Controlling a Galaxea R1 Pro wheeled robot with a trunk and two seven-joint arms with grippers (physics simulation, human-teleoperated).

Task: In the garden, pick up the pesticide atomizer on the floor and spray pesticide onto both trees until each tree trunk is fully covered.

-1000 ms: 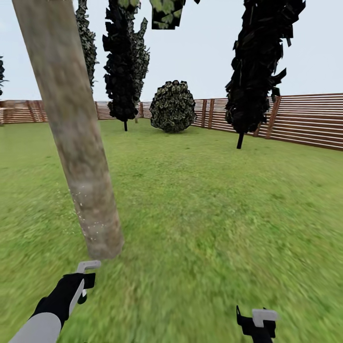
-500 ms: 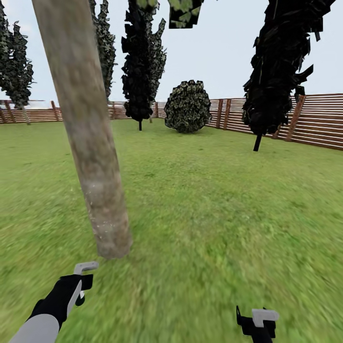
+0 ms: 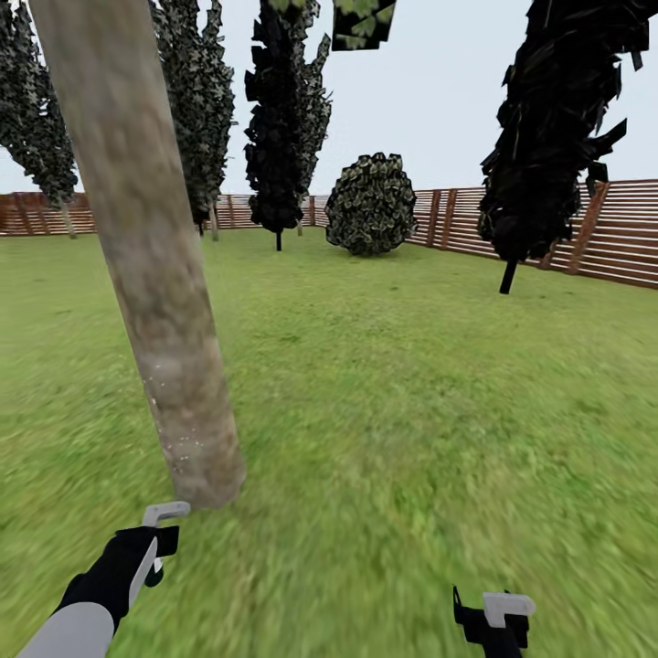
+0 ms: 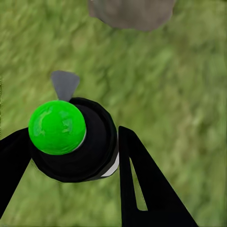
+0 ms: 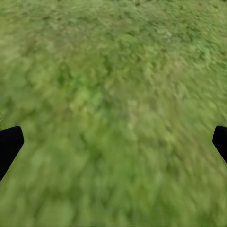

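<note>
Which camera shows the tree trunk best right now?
The head view: the trunk rises full length beside the left gripper, white specks on its lower part. The left wrist view catches just its base beyond the atomizer. The right wrist view shows grass.

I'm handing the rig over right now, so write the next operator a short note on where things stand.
Left gripper: shut on the atomizer, green top, nozzle toward the tree trunk.
Right gripper: open, over bare grass.
Done: atomizer picked up; white pesticide specks dot the trunk's lower part.
Left: upper trunk looks bare, so coverage seems partial. Finish it, then spray the second tree.
</note>
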